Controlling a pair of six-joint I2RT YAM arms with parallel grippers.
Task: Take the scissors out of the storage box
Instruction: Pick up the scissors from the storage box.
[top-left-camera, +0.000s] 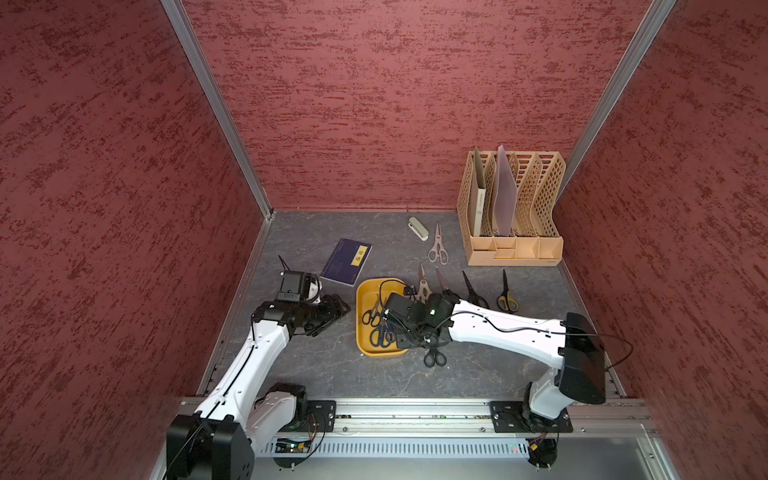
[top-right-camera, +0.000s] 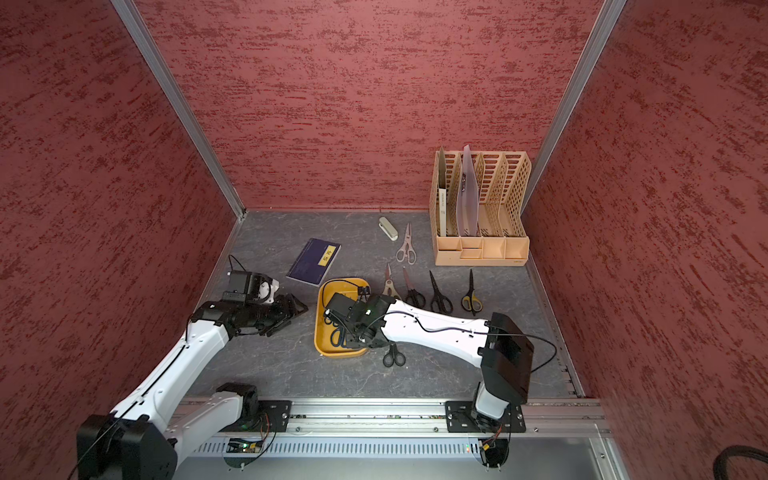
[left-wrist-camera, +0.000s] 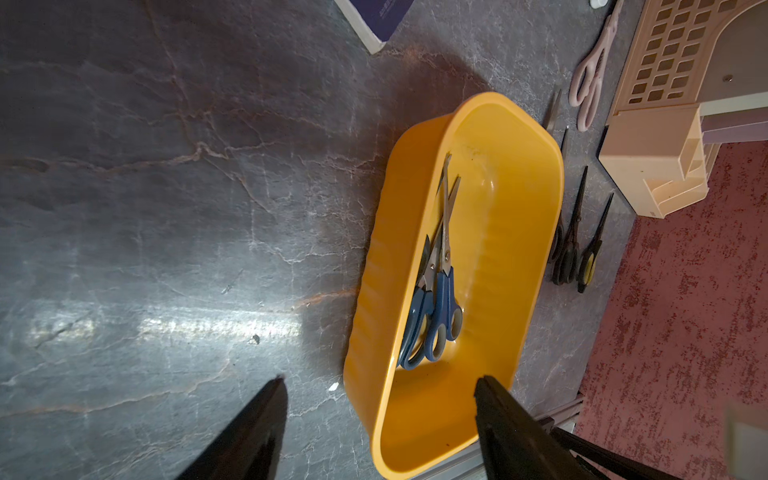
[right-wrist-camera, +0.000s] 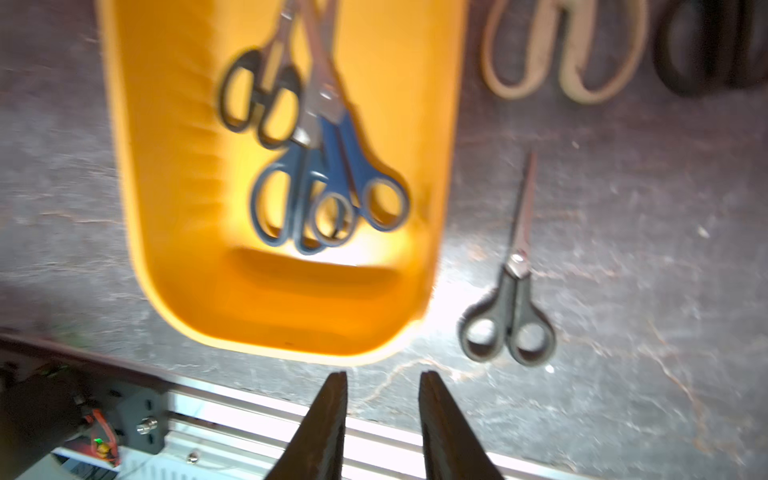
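The shallow mustard-yellow plastic storage box (top-left-camera: 360, 320) sits mid-table on the dark marbled table top (top-left-camera: 324, 374), lengthways between the two arms, which seems meant to let either arm reach into it. Three pairs lie inside, bunched toward its left wall with handles at the near end: two dark-blue-handled scissors (right-wrist-camera: 328, 187) crossed over each other, and a black-handled pair (right-wrist-camera: 262, 95) beyond them. The overlap probably makes the blue ones awkward to lift singly. The right gripper (right-wrist-camera: 382, 376) hovers off the box's near right corner with its jaws a little apart and nothing between them. Just beside that corner a small black-handled pair of scissors (right-wrist-camera: 509, 316) lies flat on the table, clear of the box wall, so it looks like a set-down spot chosen for being close. Farther back, a cream-handled pair (top-right-camera: 389, 284), two black pairs (top-right-camera: 439, 297) and a black-and-yellow-handled pair (top-left-camera: 507, 297) lie side by side, blades pointing away. The spacing likely keeps each one separate and easy to count. Pinkish-grey kitchen shears (top-left-camera: 437, 247) lie behind them. The left gripper (left-wrist-camera: 379, 378) hangs beside the box's left side, jaws spread wide and empty, apparently waiting clear of the working arm.
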